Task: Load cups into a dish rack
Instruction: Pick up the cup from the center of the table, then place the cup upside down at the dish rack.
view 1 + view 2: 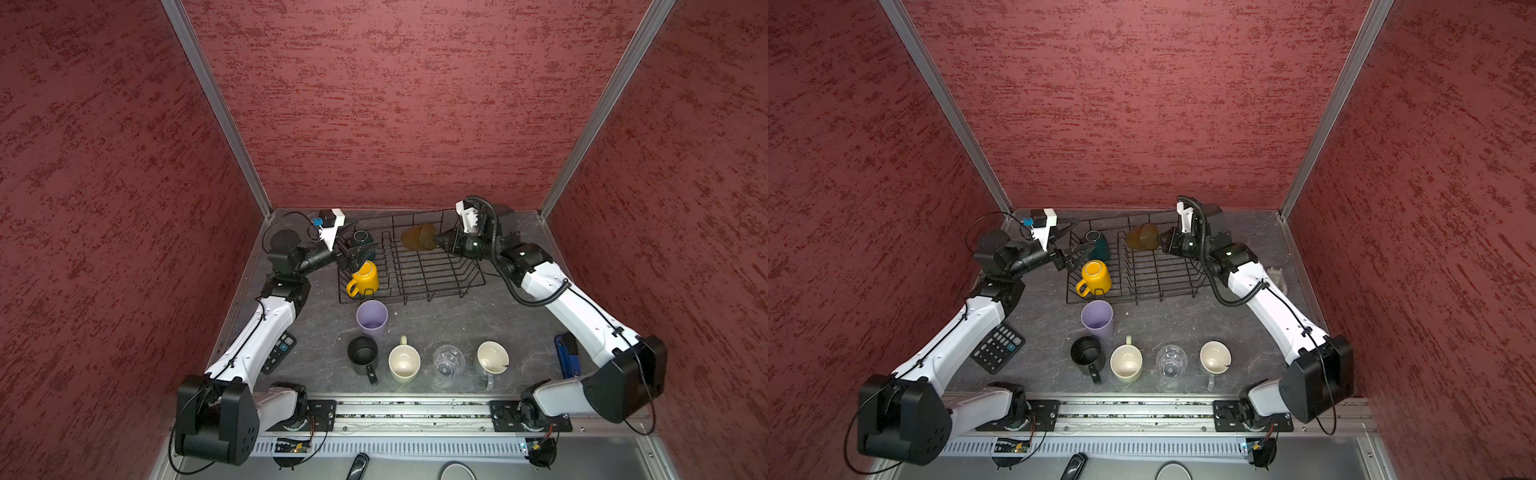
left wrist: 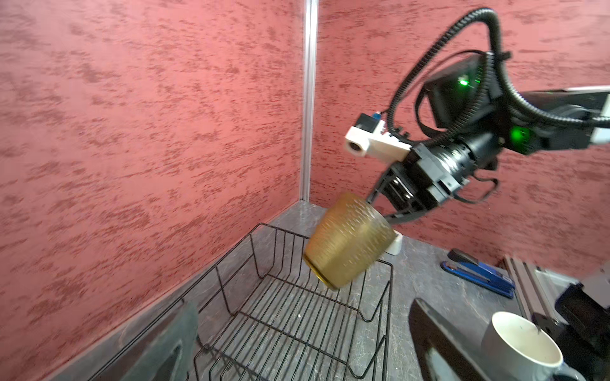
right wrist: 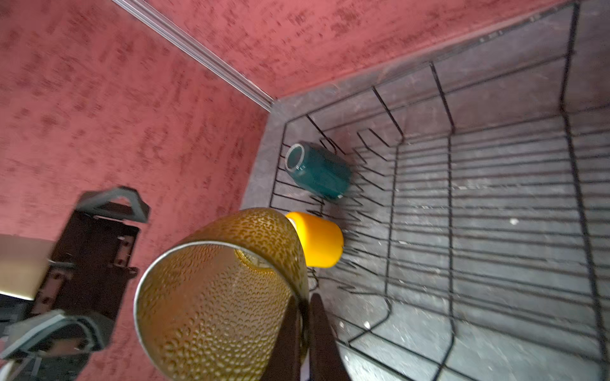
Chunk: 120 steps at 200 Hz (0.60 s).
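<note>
In both top views the dish rack (image 1: 432,266) sits at the upper middle of the table (image 1: 436,324), close to the back wall. The right tool (image 1: 437,240) is clamped on the rim of the brown glass (image 1: 415,237), which hangs on its side over the rack's upper right part. The left tool (image 1: 1086,235) is spread wide at the rack's upper left corner, holding nothing. It is well above the teal mug (image 1: 1098,245). Just below that mug, the yellow mug (image 1: 365,279) rests bottom up in the rack. On the table below the rack stands the lilac tumbler (image 1: 372,318). Lower still, in a row, are the black mug (image 1: 363,354), cream mug (image 1: 404,363), clear glass (image 1: 448,360) and grey mug (image 1: 492,359).

In the left wrist view, the left tool's fingers (image 2: 439,339) sit far apart along the lower edge, with bare rack wires between them. The brown glass (image 2: 346,247) is tilted at mid-frame above the rack, its base toward the lower left.

In the right wrist view, one finger (image 3: 287,333) is inside the glass and the other outside, pinching its wall at the lower middle. The teal and yellow mugs lie in the rack near the frame's centre.
</note>
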Each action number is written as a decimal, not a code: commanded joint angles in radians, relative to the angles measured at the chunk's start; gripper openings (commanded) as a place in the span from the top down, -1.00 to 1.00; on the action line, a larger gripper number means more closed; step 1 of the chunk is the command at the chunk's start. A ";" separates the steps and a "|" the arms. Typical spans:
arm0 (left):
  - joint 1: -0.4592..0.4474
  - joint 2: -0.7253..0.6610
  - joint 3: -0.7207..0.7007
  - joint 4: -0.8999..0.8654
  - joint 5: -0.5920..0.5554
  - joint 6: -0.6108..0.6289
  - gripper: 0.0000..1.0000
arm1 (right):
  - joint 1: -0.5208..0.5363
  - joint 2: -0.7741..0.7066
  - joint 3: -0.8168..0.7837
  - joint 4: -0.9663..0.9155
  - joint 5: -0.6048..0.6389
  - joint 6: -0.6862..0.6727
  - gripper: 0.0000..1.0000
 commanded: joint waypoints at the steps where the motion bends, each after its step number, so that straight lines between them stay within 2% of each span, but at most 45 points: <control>1: -0.027 0.037 0.026 0.074 0.115 0.101 -0.99 | -0.015 0.018 0.016 0.170 -0.181 0.046 1.00; 71: -0.064 0.169 0.093 0.153 0.162 0.121 -0.99 | -0.015 0.041 0.017 0.254 -0.333 0.082 1.00; 120: -0.084 0.224 0.126 0.175 0.181 0.128 -0.99 | -0.014 0.032 -0.015 0.332 -0.391 0.136 1.00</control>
